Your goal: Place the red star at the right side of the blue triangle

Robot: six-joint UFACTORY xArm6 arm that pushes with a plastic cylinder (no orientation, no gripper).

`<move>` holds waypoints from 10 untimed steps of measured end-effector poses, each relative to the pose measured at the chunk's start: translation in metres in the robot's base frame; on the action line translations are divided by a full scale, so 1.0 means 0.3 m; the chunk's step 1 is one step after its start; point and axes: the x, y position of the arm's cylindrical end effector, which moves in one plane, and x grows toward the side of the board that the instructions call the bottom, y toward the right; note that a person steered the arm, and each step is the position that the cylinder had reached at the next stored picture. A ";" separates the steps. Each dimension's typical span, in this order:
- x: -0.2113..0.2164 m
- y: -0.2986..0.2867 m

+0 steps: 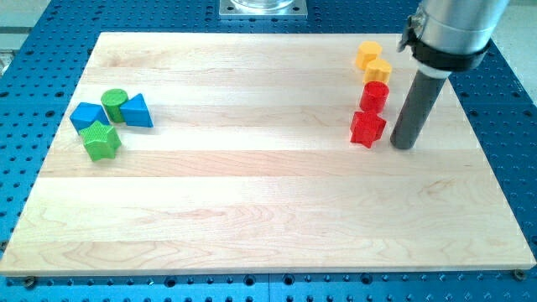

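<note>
Red star point(367, 128) sits just left of my tip point(404, 146), no claw fitted; off-centre push could drag red cylinder point(374, 95) along.

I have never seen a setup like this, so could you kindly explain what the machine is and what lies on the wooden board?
This is one camera view over a wooden board on a blue perforated table. The grey arm ends in a dark rod, not a pincer; nothing is held. My tip rests just to the view's right of the red star. Above the star sit a red cylinder and two yellow blocks. At the view's left are the blue triangle, a blue block, a green cylinder and a green star.
</note>
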 end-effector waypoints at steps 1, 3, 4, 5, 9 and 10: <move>0.063 -0.420; 0.112 -0.376; -0.001 -0.377; -0.022 -0.543; -0.112 -0.704; -0.095 -0.946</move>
